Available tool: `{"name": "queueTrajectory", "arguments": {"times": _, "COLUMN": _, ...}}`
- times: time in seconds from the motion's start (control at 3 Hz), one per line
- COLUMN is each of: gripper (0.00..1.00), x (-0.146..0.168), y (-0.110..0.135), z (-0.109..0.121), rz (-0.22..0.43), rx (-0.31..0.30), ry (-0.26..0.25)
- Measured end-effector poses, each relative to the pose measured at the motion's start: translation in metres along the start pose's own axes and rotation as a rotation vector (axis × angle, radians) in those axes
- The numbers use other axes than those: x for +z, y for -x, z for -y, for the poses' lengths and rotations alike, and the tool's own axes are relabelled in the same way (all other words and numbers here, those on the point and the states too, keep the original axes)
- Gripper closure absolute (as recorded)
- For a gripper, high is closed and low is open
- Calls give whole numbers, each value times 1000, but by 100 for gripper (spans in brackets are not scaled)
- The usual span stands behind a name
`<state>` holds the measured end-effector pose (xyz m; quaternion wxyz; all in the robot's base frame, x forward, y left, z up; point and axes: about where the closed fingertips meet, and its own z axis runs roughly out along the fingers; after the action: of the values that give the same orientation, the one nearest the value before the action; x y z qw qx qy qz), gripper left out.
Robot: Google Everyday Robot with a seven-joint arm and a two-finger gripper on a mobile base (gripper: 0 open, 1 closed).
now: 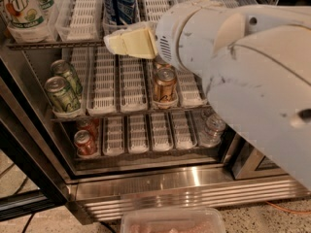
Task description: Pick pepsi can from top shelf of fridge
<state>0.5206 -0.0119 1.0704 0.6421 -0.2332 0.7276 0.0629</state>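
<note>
The pepsi can (119, 2), dark blue with white lettering, stands in a lane tray on the top shelf (53, 44) of the fridge (184, 188), left of centre; its top is cut off by the picture's edge. My gripper (129, 40) is the pale cream tip of the big white arm (233, 57). It sits just below and in front of the can, over the shelf's front edge, pointing left. The arm hides the right part of the shelves.
7UP bottles (22, 8) stand at the top left. Green cans (63, 89) and copper-brown cans (165, 84) are on the middle rack. Red cans (85, 142) and a clear bottle (211, 130) are on the lower rack. A plastic tub (172, 220) lies below.
</note>
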Motion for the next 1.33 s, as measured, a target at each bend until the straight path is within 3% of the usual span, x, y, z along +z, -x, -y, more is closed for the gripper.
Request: {"name": "queueTrajectory", "arguments": {"times": 1.33, "gripper": 0, "x": 3, "y": 9, "z": -9, "rz": 73, "rx": -23, "ry": -2}}
